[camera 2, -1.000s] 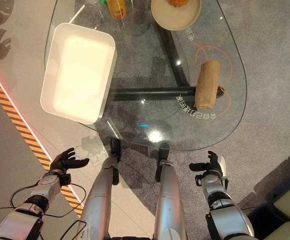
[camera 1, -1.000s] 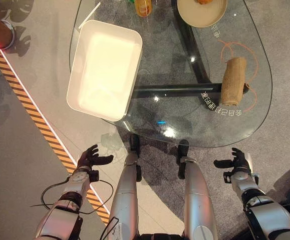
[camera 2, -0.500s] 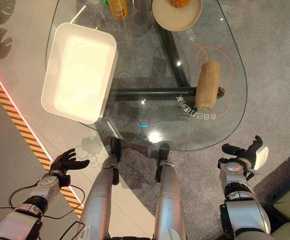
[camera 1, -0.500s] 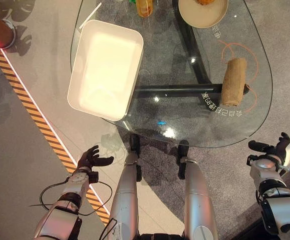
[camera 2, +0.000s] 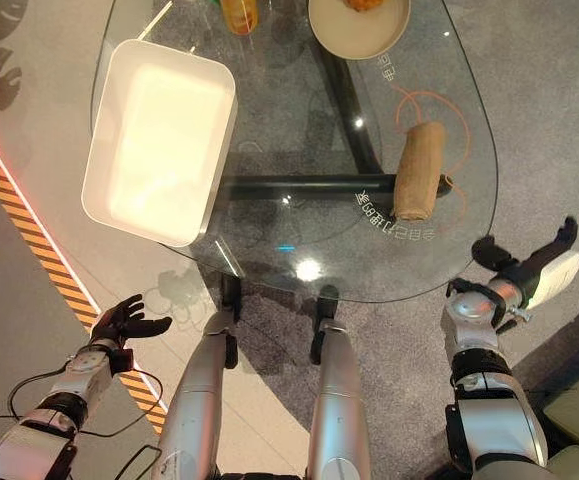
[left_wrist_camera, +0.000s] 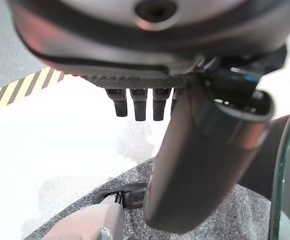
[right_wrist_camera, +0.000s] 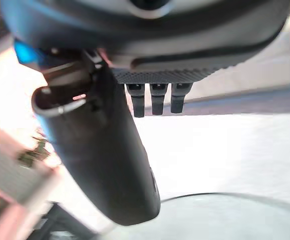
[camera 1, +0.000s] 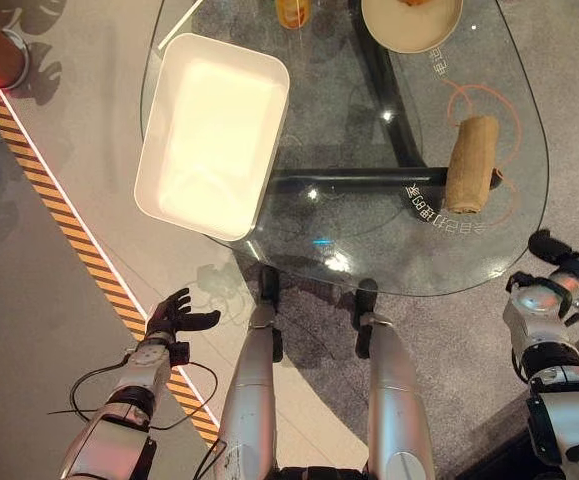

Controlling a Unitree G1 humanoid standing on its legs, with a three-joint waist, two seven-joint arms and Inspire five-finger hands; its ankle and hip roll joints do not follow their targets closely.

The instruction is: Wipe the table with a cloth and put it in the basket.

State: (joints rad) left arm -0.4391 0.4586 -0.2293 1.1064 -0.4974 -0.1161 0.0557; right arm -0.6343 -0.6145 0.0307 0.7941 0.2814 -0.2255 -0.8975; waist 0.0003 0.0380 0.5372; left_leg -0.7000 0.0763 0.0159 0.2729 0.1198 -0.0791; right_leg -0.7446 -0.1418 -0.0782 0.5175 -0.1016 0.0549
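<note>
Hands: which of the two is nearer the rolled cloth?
The right hand, raised beside the table's right edge just below the cloth. The left hand hangs low over the floor, far off.

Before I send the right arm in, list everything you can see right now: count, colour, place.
Table: one, clear glass, oval, dark frame beneath.
Basket: one, white, rectangular, on the table's left part, overhanging its edge.
Cloth: one, tan, rolled, on the table's right part inside an orange ring marking.
Bowl: one, beige, far edge, something orange inside.
Bottle: one, orange, far edge, cut off by the picture.
Floor tape: one strip, orange-black striped, left of the table.
Left hand: dark, open, low beside the table.
Right hand: dark, open, off the table's right edge.
</note>
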